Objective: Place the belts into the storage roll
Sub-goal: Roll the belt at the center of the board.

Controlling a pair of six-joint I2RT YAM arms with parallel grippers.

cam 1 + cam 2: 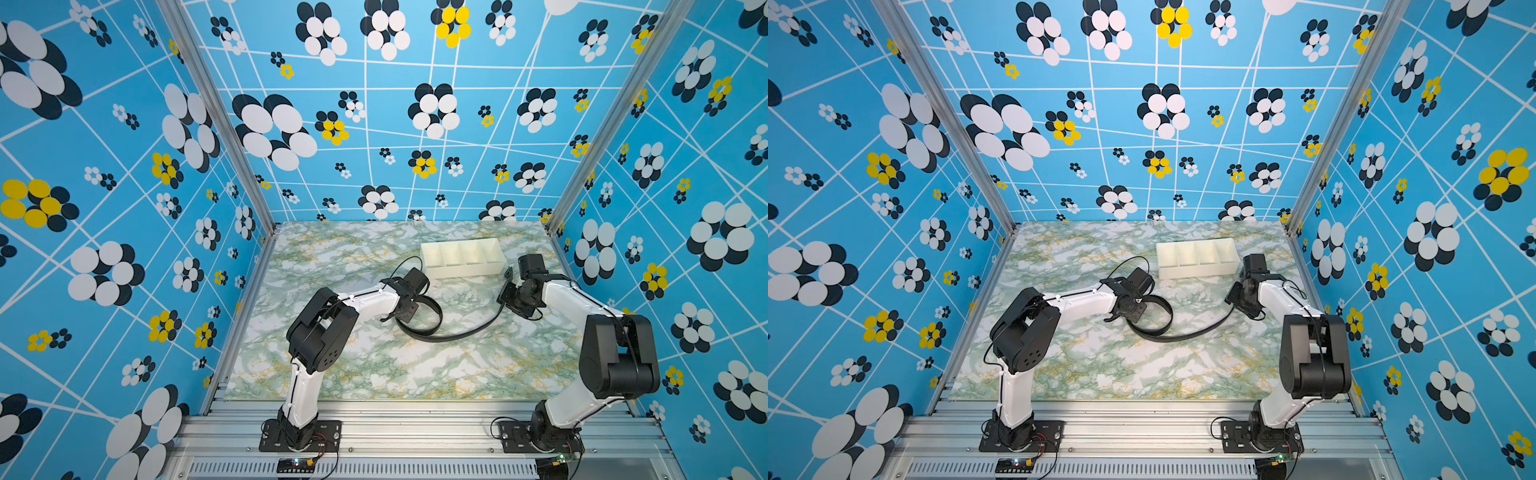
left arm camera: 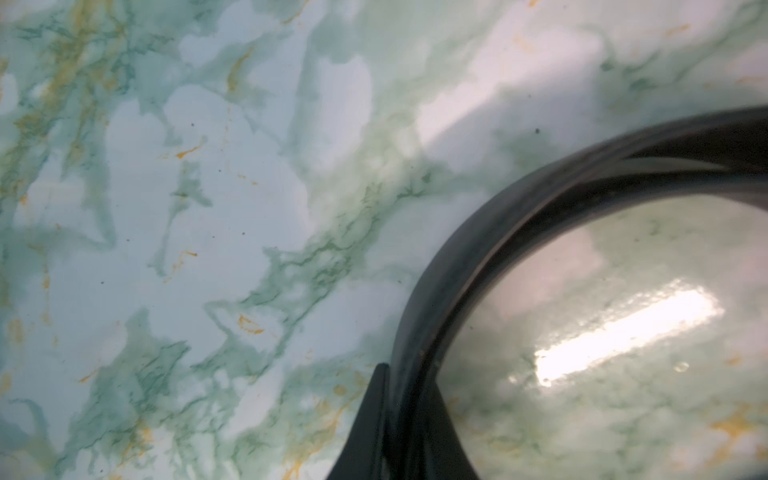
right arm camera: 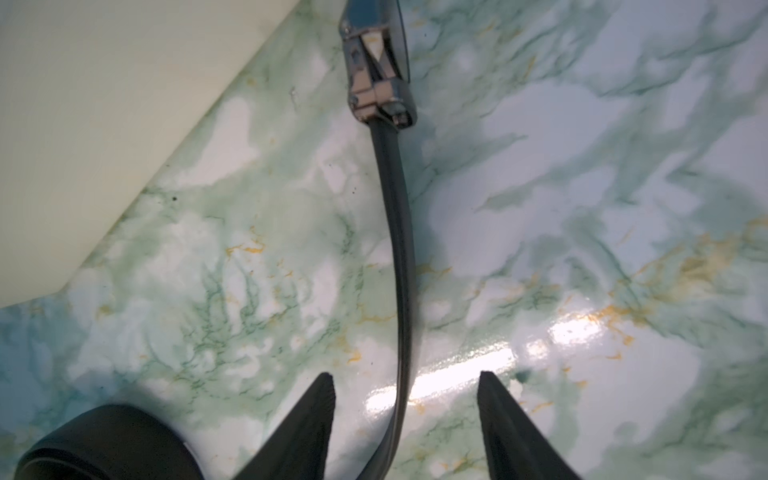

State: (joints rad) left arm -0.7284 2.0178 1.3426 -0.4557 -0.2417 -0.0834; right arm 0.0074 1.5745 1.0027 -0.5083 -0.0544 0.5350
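Note:
The belt [image 1: 457, 336] [image 1: 1183, 337] is a black strap on the marble table in both top views. It curls into a loop at the left and runs right to its metal buckle [image 1: 508, 274]. My left gripper [image 1: 409, 307] [image 2: 405, 374] is shut on the belt [image 2: 440, 266] at the loop. My right gripper [image 1: 506, 291] [image 3: 406, 376] stands open astride the strap [image 3: 401, 249], just short of the buckle [image 3: 376, 83], and its fingertips [image 3: 328, 382] do not touch the strap. The storage roll, a cream tray [image 1: 461, 270] [image 1: 1196, 272] [image 3: 83, 124], sits empty behind the belt, its right end beside the buckle.
Patterned blue walls [image 1: 124, 208] close in the table on three sides. Aluminium rails [image 1: 415, 428] with both arm bases run along the front edge. A thin black cable [image 1: 401, 266] arcs above the left wrist. Open marble tabletop [image 1: 395, 374] lies in front of the belt.

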